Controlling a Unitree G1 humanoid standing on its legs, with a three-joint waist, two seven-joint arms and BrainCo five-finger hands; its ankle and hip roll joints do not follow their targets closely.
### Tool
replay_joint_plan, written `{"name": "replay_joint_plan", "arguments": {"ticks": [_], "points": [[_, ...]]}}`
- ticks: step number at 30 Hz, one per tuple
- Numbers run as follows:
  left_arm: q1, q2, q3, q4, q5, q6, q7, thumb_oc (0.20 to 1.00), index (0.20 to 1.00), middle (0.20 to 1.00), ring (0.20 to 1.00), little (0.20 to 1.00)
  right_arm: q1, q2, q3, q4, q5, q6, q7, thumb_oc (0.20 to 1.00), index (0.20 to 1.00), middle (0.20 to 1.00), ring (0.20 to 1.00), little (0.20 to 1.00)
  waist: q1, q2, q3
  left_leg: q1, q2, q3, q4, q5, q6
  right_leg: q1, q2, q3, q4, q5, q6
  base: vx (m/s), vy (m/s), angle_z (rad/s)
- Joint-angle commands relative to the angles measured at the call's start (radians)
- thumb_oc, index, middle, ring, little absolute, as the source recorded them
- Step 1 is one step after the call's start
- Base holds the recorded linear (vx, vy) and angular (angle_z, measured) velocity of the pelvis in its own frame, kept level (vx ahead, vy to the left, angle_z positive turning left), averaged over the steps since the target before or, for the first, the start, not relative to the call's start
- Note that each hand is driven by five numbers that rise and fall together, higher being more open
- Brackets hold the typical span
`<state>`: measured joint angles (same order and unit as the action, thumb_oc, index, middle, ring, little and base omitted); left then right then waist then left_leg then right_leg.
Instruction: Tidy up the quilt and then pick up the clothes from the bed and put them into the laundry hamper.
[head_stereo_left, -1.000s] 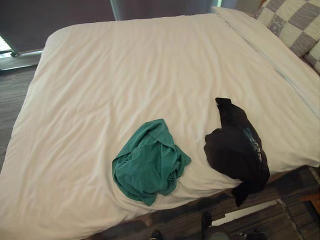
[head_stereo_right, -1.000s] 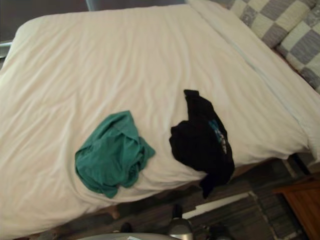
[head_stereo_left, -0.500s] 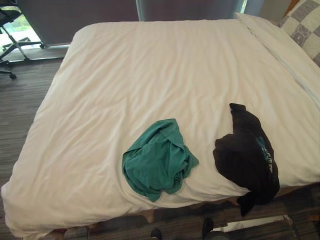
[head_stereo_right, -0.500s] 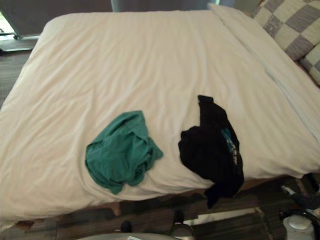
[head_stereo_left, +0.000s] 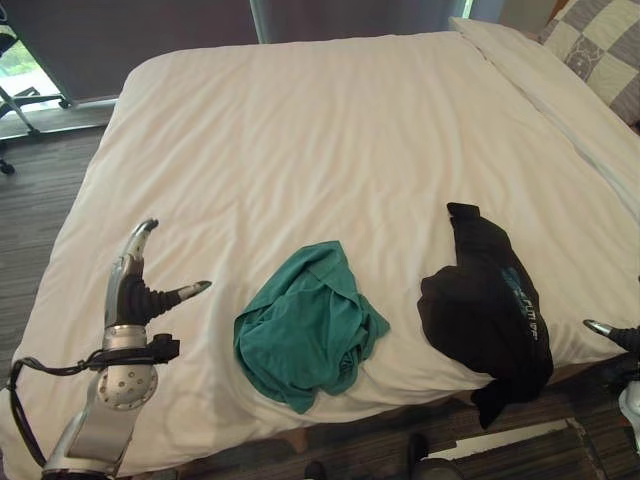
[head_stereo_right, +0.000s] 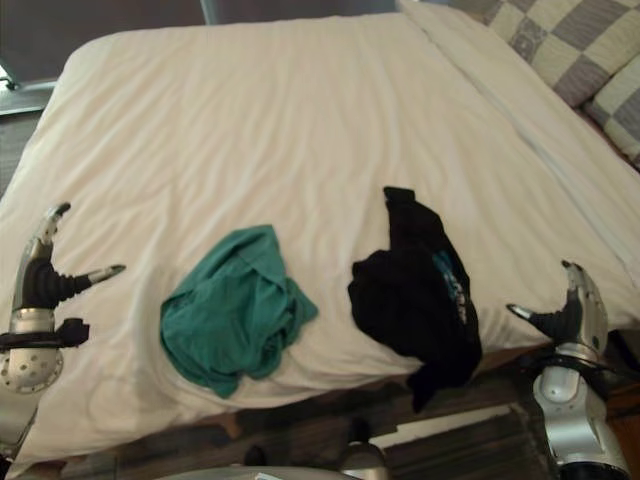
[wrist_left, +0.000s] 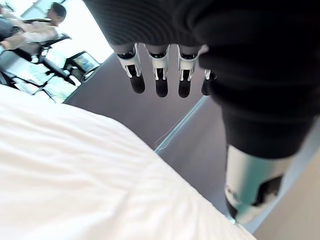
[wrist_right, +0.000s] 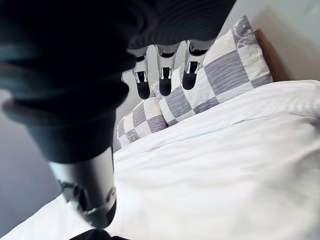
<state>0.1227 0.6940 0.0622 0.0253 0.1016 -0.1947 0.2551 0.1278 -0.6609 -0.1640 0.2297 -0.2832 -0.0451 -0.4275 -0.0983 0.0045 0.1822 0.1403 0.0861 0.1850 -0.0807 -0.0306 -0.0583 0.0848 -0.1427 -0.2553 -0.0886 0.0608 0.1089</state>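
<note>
Quilt flat. Green shirt near its front edge, black shirt right of green. My left hand, right hand both spread, empty. Shirts soft, light; I'd pinch bunched middle.

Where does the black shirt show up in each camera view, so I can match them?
Left eye: black shirt right of centre, hanging off the bed's near edge.
Right eye: right of centre, same edge.
Left wrist: absent.
Right wrist: a dark scrap at the frame edge, cannot tell.
Shared landmark: the green garment beside it.
</note>
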Motion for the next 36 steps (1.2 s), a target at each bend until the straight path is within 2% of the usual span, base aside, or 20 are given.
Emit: {"name": "replay_joint_plan", "arguments": {"ticks": [1, 2, 3, 7, 12, 13, 14, 18, 22, 23, 25, 26, 27, 28, 29, 32, 34, 36], "points": [[-0.123, -0.018, -0.050, 0.053, 0.077, 0.003, -0.061, 1.000, 1.000, 1.000, 1.000, 1.000, -0.140, -0.035, 0.039, -0.030, -0.034, -0.033, 0.015, 1.000, 1.000, 1.000, 1.000, 1.000, 0.002, -0.032, -0.007, 0.008, 0.089, 0.056, -0.007, 0.003, -0.072, 0.002, -0.089, 0.040, 0.014, -0.045, 0.103, -0.01, -0.038, -0.14], [-0.160, -0.061, -0.116, 0.090, 0.112, 0.031, -0.076, 1.000, 1.000, 1.000, 1.000, 1.000, -0.169, -0.022, 0.071, -0.062, -0.038, -0.033, 0.026, 1.000, 1.000, 1.000, 1.000, 1.000, -0.009, -0.032, 0.006, 0.004, 0.091, 0.065, -0.006, 0.006, -0.072, -0.010, -0.084, 0.048, 0.016, -0.045, 0.101, -0.02, -0.016, -0.21], [-0.169, -0.064, -0.121, 0.098, 0.115, 0.030, -0.073, 1.000, 1.000, 1.000, 1.000, 1.000, -0.171, -0.023, 0.070, -0.062, -0.039, -0.032, 0.026, 1.000, 1.000, 1.000, 1.000, 1.000, -0.007, -0.030, 0.007, 0.003, 0.092, 0.066, -0.006, 0.006, -0.072, -0.012, -0.084, 0.049, 0.016, -0.045, 0.100, -0.04, -0.023, -0.26], [-0.256, -0.148, -0.259, 0.195, 0.190, 0.065, -0.097, 1.000, 1.000, 1.000, 1.000, 1.000, -0.231, -0.006, 0.119, -0.121, -0.041, -0.032, 0.034, 1.000, 1.000, 1.000, 1.000, 1.000, -0.029, -0.031, 0.063, -0.041, 0.098, 0.076, 0.009, 0.018, -0.070, -0.074, -0.081, 0.074, 0.046, -0.047, 0.093, -0.10, -0.016, -0.15], [-0.326, -0.188, -0.359, 0.249, 0.175, 0.062, -0.124, 1.000, 1.000, 1.000, 1.000, 1.000, -0.307, -0.004, 0.165, -0.113, -0.028, -0.034, 0.026, 1.000, 1.000, 1.000, 1.000, 1.000, -0.032, -0.032, 0.120, -0.129, 0.101, 0.073, 0.067, 0.018, -0.070, -0.164, -0.082, 0.094, 0.093, -0.048, 0.086, -0.16, -0.020, -0.14], [-0.344, -0.200, -0.387, 0.274, 0.161, 0.071, -0.128, 0.294, 0.294, 0.294, 0.294, 0.294, -0.354, -0.005, 0.197, -0.102, -0.021, -0.030, 0.023, 1.000, 1.000, 1.000, 1.000, 1.000, -0.028, -0.036, 0.147, -0.174, 0.104, 0.067, 0.101, 0.016, -0.070, -0.209, -0.086, 0.102, 0.119, -0.044, 0.083, -0.19, -0.016, 0.02], [-0.349, -0.201, -0.387, 0.278, 0.161, 0.071, -0.126, 0.200, 0.200, 0.200, 0.200, 0.200, -0.361, -0.006, 0.199, -0.097, -0.021, -0.031, 0.021, 1.000, 1.000, 1.000, 1.000, 1.000, -0.028, -0.035, 0.147, -0.181, 0.105, 0.067, 0.107, 0.014, -0.070, -0.216, -0.086, 0.104, 0.123, -0.045, 0.083, -0.19, -0.034, -0.03], [-0.360, -0.219, -0.416, 0.362, 0.150, 0.090, -0.120, 0.200, 0.200, 0.200, 0.200, 0.200, -0.496, -0.029, 0.299, 0.008, -0.012, -0.012, 0.027, 1.000, 1.000, 1.000, 1.000, 1.000, 0.003, -0.040, 0.186, -0.277, 0.112, 0.047, 0.181, 0.010, -0.076, -0.294, -0.100, 0.103, 0.180, -0.047, 0.076, -0.13, -0.046, 0.05], [-0.293, -0.203, -0.398, 0.385, 0.112, 0.086, -0.132, 0.200, 0.200, 0.200, 0.200, 0.200, -0.622, -0.047, 0.394, 0.211, 0.025, 0.028, 0.056, 1.000, 1.000, 1.000, 1.000, 1.000, 0.045, -0.026, 0.205, -0.317, 0.112, 0.029, 0.195, 0.021, -0.084, -0.320, -0.116, 0.087, 0.200, -0.052, 0.074, -0.06, -0.043, 0.05], [-0.268, -0.199, -0.385, 0.386, 0.086, 0.083, -0.132, 0.200, 0.200, 0.200, 0.200, 0.200, -0.649, -0.027, 0.420, 0.290, 0.058, 0.035, 0.068, 1.000, 1.000, 1.000, 1.000, 1.000, 0.054, -0.018, 0.210, -0.317, 0.114, 0.024, 0.198, 0.017, -0.087, -0.318, -0.118, 0.079, 0.208, -0.061, 0.073, -0.04, -0.031, 0.17], [-0.239, -0.189, -0.356, 0.402, 0.037, 0.080, -0.142, 0.200, 0.200, 0.200, 0.200, 0.200, -0.700, 0.011, 0.450, 0.471, 0.168, 0.046, 0.120, 1.000, 1.000, 1.000, 1.000, 1.000, 0.070, -0.010, 0.215, -0.322, 0.111, 0.014, 0.190, 0.030, -0.087, -0.317, -0.121, 0.068, 0.206, -0.058, 0.070, -0.03, -0.022, 0.16], [-0.239, -0.189, -0.356, 0.402, 0.037, 0.080, -0.142, 0.200, 0.200, 0.200, 0.200, 0.200, -0.702, 0.012, 0.451, 0.472, 0.169, 0.045, 0.120, 1.000, 1.000, 1.000, 1.000, 1.000, 0.069, -0.010, 0.214, -0.323, 0.111, 0.014, 0.189, 0.031, -0.087, -0.317, -0.121, 0.067, 0.205, -0.057, 0.070, -0.03, -0.030, 0.18], [-0.188, -0.170, -0.305, 0.429, -0.018, 0.092, -0.158, 0.200, 0.200, 0.200, 0.200, 0.200, -0.746, 0.022, 0.472, 0.588, 0.234, 0.091, 0.216, 1.000, 1.000, 1.000, 1.000, 1.000, 0.087, -0.001, 0.219, -0.319, 0.112, -0.002, 0.182, 0.038, -0.088, -0.307, -0.124, 0.047, 0.213, -0.064, 0.064, -0.03, -0.030, 0.19], [-0.170, -0.162, -0.289, 0.441, -0.027, 0.100, -0.159, 0.200, 0.200, 0.200, 0.200, 0.200, -0.757, 0.031, 0.481, 0.624, 0.245, 0.099, 0.244, 0.275, 0.275, 0.275, 0.275, 0.275, 0.093, 0.001, 0.221, -0.315, 0.110, -0.008, 0.179, 0.039, -0.087, -0.303, -0.126, 0.040, 0.216, -0.066, 0.063, -0.01, -0.040, 0.11], [-0.149, -0.160, -0.266, 0.472, -0.032, 0.111, -0.149, 0.200, 0.200, 0.200, 0.200, 0.200, -0.746, 0.053, 0.481, 0.649, 0.263, 0.101, 0.266, 0.200, 0.200, 0.200, 0.200, 0.200, 0.105, 0.007, 0.223, -0.306, 0.109, -0.017, 0.175, 0.033, -0.085, -0.294, -0.127, 0.034, 0.224, -0.074, 0.062, 0.01, -0.017, 0.15], [-0.114, -0.159, -0.206, 0.539, -0.050, 0.124, -0.123, 0.200, 0.200, 0.200, 0.200, 0.200, -0.720, 0.088, 0.477, 0.633, 0.298, 0.097, 0.286, 0.200, 0.200, 0.200, 0.200, 0.200, 0.121, 0.006, 0.224, -0.297, 0.104, -0.033, 0.164, 0.039, -0.079, -0.283, -0.129, 0.021, 0.235, -0.074, 0.062, 0.01, -0.009, 0.21], [-0.021, -0.176, -0.084, 0.605, -0.186, 0.117, -0.104, 0.200, 0.200, 0.200, 0.200, 0.200, -0.688, 0.144, 0.510, 0.478, 0.311, 0.060, 0.291, 0.200, 0.200, 0.200, 0.200, 0.200, 0.183, 0.006, 0.229, -0.254, 0.097, -0.073, 0.116, 0.049, -0.068, -0.258, -0.124, -0.007, 0.253, -0.088, 0.063, 0.00, -0.029, 0.12], [-0.021, -0.176, -0.083, 0.604, -0.186, 0.117, -0.104, 0.200, 0.200, 0.200, 0.200, 0.200, -0.688, 0.144, 0.510, 0.477, 0.311, 0.060, 0.291, 0.200, 0.200, 0.200, 0.200, 0.200, 0.182, 0.005, 0.227, -0.257, 0.096, -0.074, 0.114, 0.055, -0.068, -0.260, -0.124, -0.008, 0.248, -0.082, 0.063, -0.01, -0.058, 0.08]]}}
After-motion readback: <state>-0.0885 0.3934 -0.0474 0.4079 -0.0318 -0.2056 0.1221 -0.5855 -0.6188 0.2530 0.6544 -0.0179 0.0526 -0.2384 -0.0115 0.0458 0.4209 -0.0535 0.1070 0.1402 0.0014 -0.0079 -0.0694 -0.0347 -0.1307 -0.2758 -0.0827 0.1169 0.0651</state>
